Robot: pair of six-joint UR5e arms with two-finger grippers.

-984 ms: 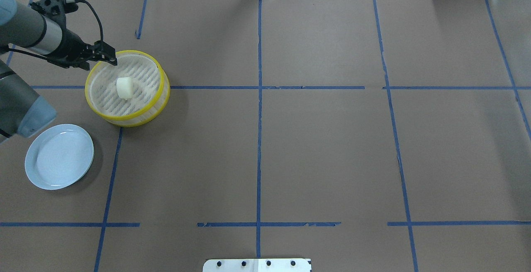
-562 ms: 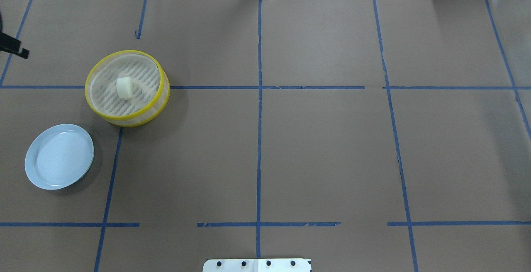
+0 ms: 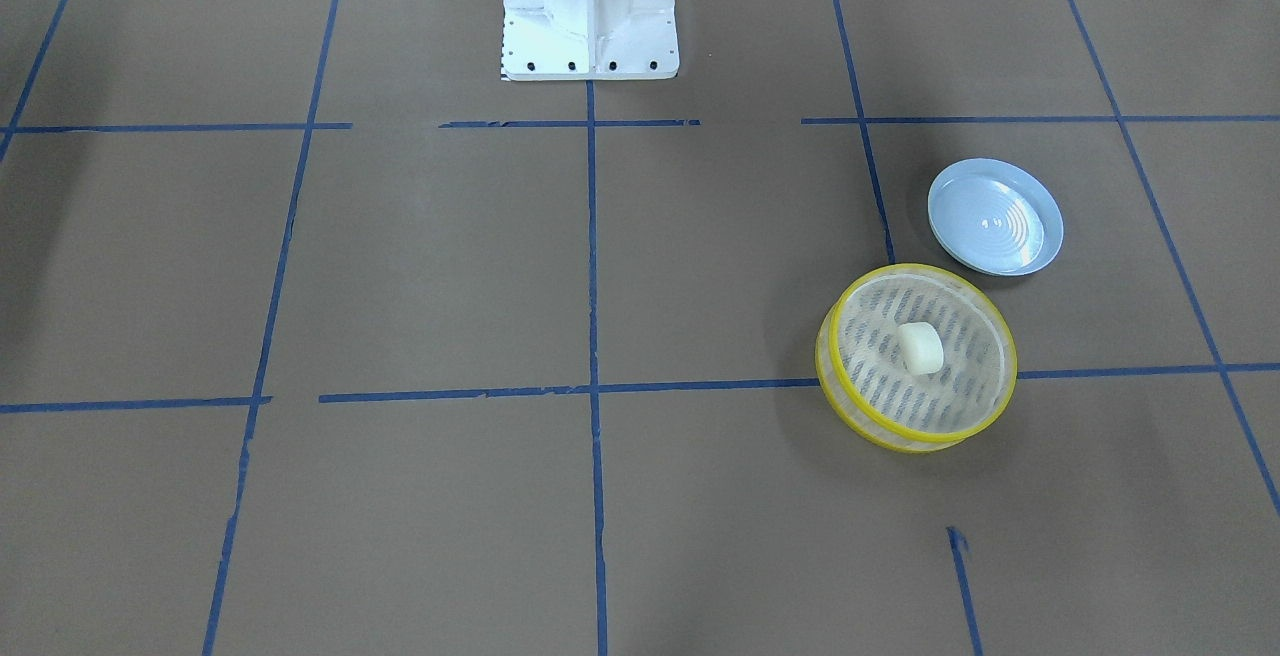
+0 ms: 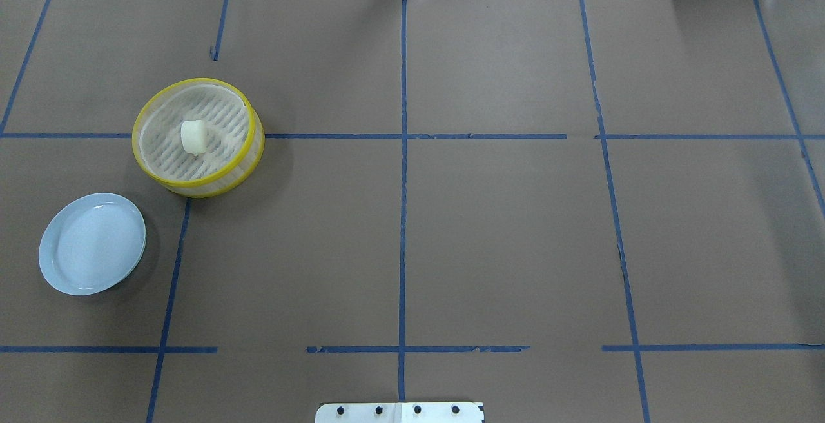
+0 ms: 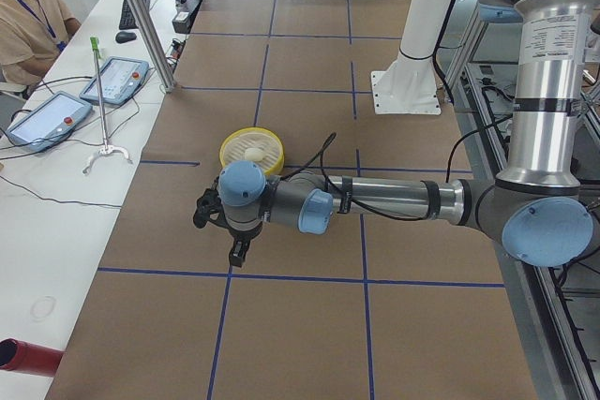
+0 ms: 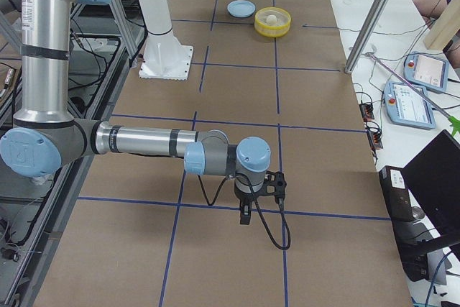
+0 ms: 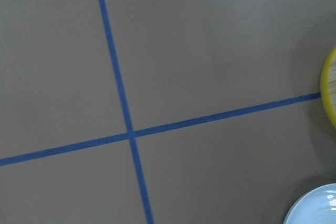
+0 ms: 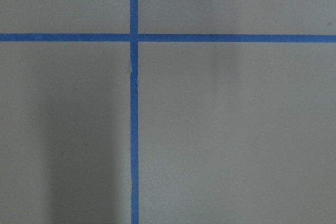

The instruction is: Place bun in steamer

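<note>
Overhead exterior, bun: the small cream-white, smooth rounded bun (image 4: 193, 136) lies inside the steamer on the slotted base, slightly left of its middle and clear of the rim all round.
Steamer: the round shallow basket with yellow rims and translucent whitish sides (image 4: 193, 189) stands flat in the left half of the table, over one of the blue lines.
Plate: the pale blue ridged round plate (image 4: 92, 244) lies nearer the robot and further left than the steamer, close to it but apart.
Table: brown paper marked into squares by blue tape lines (image 4: 503, 236).
Left gripper: the black two-finger left gripper (image 5: 236, 258) shows only in the exterior left view, pointing down above the paper on the near side of the steamer and apart from it. Its jaws are wide open and it grips nothing.
Left wrist view: a tape cross on the paper, with a sliver of the steamer's yellow rim at the right edge and part of the plate in the lower right corner.
Right gripper: the black right gripper (image 6: 245, 215) shows only in the exterior right view, pointing down over a tape line, well apart from steamer and plate. It is fully open too.
Robot base: a white pedestal (image 3: 588, 6) at the table's robot side.
</note>
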